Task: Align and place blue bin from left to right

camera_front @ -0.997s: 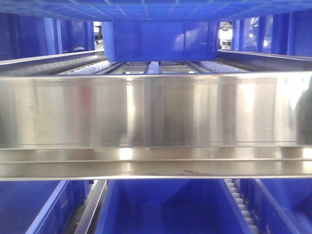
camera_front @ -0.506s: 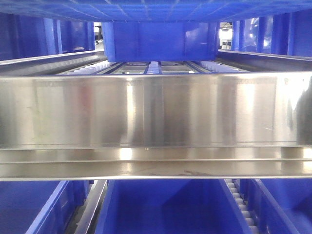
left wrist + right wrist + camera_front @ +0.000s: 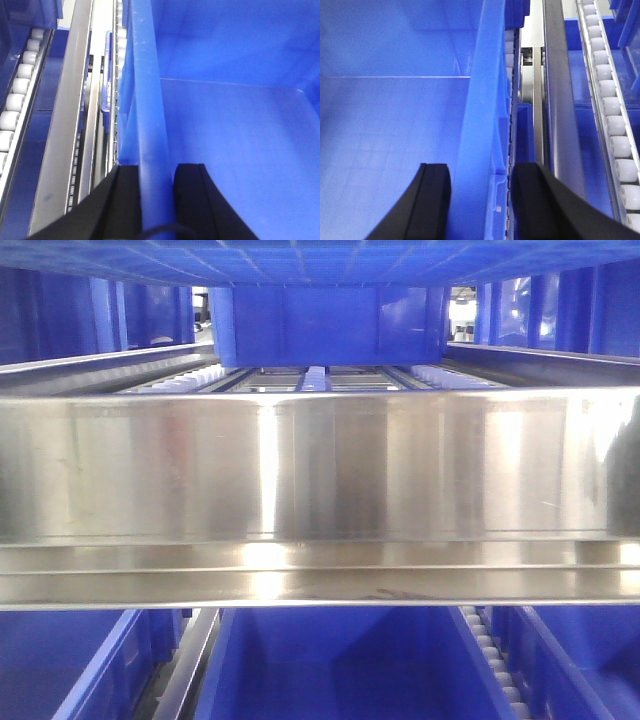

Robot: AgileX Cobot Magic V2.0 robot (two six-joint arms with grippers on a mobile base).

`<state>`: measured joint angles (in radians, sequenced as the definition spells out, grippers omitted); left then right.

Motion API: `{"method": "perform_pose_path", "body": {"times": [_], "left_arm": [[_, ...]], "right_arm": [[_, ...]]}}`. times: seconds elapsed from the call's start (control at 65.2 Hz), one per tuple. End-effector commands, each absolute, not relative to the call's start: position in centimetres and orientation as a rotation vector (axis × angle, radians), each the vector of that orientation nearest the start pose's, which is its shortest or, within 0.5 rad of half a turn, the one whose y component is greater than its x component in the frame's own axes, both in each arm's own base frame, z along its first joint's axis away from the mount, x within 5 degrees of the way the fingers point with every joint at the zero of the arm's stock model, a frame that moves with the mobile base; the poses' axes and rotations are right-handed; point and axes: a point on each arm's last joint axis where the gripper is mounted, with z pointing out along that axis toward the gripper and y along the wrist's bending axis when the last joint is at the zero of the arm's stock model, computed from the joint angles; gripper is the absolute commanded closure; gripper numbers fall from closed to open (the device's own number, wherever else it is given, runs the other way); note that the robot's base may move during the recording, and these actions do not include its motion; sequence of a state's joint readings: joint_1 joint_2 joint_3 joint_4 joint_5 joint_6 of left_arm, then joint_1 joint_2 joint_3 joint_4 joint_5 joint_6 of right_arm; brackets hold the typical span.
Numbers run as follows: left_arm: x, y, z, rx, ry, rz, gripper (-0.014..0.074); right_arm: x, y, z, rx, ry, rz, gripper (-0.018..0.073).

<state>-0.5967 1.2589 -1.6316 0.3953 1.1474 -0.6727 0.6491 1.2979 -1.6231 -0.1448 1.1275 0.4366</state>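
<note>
The left gripper pinches the blue bin by its left wall, a roller track running further left. The right gripper clamps the bin's right wall, rollers beyond. Only the front view shows the bin's grid underside, raised above the steel beam.

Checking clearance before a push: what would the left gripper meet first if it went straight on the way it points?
Probably the rim of the light-blue rectangular plastic bin: that wall stands between the fingers of the left gripper, so going on would press it onto the rim. Depth is unclear.
</note>
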Motion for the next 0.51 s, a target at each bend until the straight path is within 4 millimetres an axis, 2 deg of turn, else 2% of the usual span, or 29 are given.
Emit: {"method": "perform_pose_path", "body": {"times": [0.0,0.491], "left_arm": [[20.17,-9.77,49.98,-0.081,2.086,-0.245,0.0708],[20.46,-9.92,49.83,-0.078,2.089,-0.235,0.0708]], "right_arm": [[20.69,13.22,48.28,-0.201,2.176,0.358,0.064],[21.08,13.52,48.0,-0.204,2.182,0.355,0.064]]}}
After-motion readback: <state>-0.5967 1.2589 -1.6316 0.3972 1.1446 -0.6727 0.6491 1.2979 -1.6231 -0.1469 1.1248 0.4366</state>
